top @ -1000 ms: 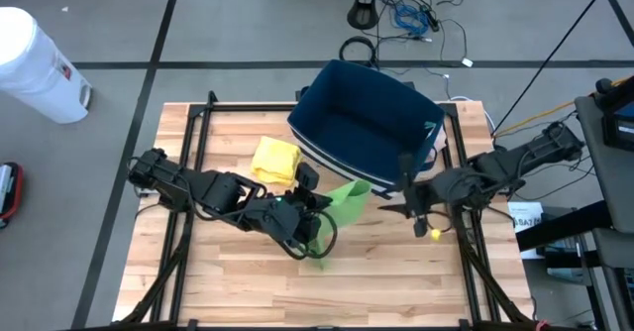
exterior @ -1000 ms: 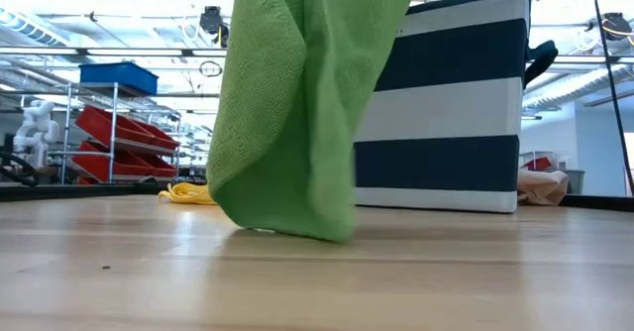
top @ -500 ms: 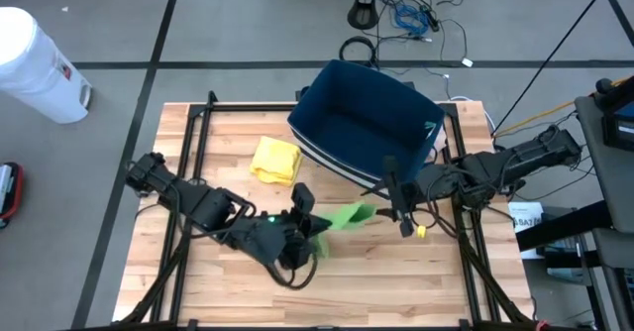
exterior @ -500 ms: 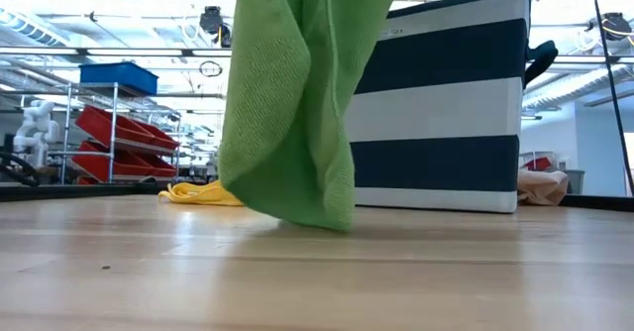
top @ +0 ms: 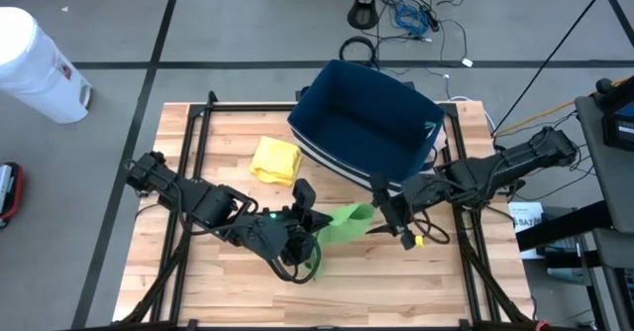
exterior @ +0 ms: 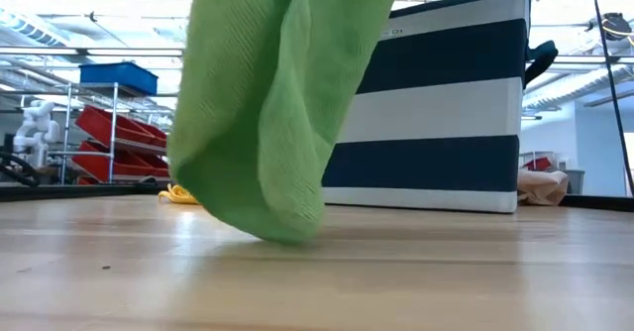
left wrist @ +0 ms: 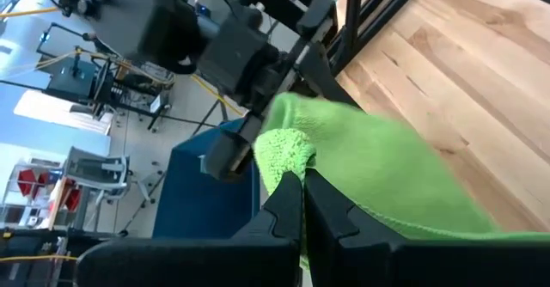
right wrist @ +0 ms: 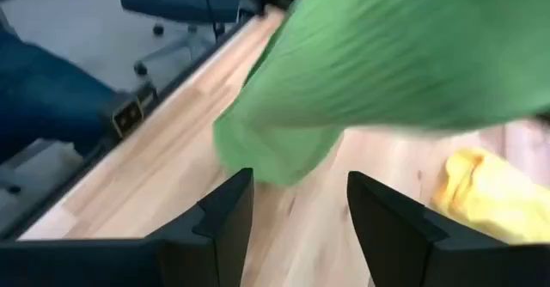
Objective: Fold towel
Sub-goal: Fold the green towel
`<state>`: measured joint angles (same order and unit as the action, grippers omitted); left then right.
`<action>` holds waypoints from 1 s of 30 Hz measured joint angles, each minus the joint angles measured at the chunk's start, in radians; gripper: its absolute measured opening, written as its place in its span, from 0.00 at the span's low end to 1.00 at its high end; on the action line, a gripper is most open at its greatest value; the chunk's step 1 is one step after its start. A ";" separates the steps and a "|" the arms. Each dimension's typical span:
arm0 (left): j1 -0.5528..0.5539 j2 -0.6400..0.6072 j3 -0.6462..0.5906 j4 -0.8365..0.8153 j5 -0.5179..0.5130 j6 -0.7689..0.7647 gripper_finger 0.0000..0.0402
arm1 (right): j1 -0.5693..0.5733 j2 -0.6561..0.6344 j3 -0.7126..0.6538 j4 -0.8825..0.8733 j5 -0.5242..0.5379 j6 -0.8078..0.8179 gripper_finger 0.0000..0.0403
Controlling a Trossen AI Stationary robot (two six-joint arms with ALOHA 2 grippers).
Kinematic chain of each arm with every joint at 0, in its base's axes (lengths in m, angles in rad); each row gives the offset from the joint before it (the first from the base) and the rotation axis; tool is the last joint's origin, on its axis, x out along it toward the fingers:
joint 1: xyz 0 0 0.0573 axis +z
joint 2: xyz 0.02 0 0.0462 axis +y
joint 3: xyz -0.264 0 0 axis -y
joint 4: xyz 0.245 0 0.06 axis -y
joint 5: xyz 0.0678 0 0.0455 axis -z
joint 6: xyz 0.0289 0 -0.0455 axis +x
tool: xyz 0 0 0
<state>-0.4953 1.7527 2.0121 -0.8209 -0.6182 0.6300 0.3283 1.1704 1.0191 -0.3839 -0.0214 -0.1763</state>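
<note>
A green towel (top: 342, 224) hangs bunched from my left gripper (top: 309, 220), which is shut on it near the table's middle. In the low view the towel (exterior: 277, 103) drapes down with its lower end (exterior: 267, 227) at the tabletop; whether it touches the wood I cannot tell. My right gripper (top: 381, 204) stands open just right of the towel. In the right wrist view its fingers (right wrist: 223, 222) are spread with the towel (right wrist: 378, 64) ahead of them, not between them. The left wrist view shows the right gripper (left wrist: 228, 158) close beside the towel's upper corner. My left gripper pinches the towel's bunched upper edge (left wrist: 288, 154) between its two shut fingers (left wrist: 288, 205). The cloth spreads out beyond the fingertips and hangs slack below the hold.
A navy and white striped bin (top: 367, 123) stands at the far edge of the table and fills the background in the low view (exterior: 446, 103). A folded yellow cloth (top: 275, 160) lies left of the bin. Bare wood (top: 396, 291) lies along the near edge.
My right gripper has moved toward the table's left, closing in on the towel. My left gripper has shifted a little toward the near edge and back, still shut on the towel. The hanging towel has swung, its lower end drifting to the left in the low view.
</note>
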 joint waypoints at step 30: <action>0.031 0.000 0.000 0.025 0.136 -0.074 0.00 | 0.073 -0.042 0.000 0.217 0.153 -0.255 0.03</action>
<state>-0.4641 1.7527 2.0121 -0.7958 -0.4825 0.5564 0.4017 1.1289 1.0187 -0.1672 0.1318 -0.4316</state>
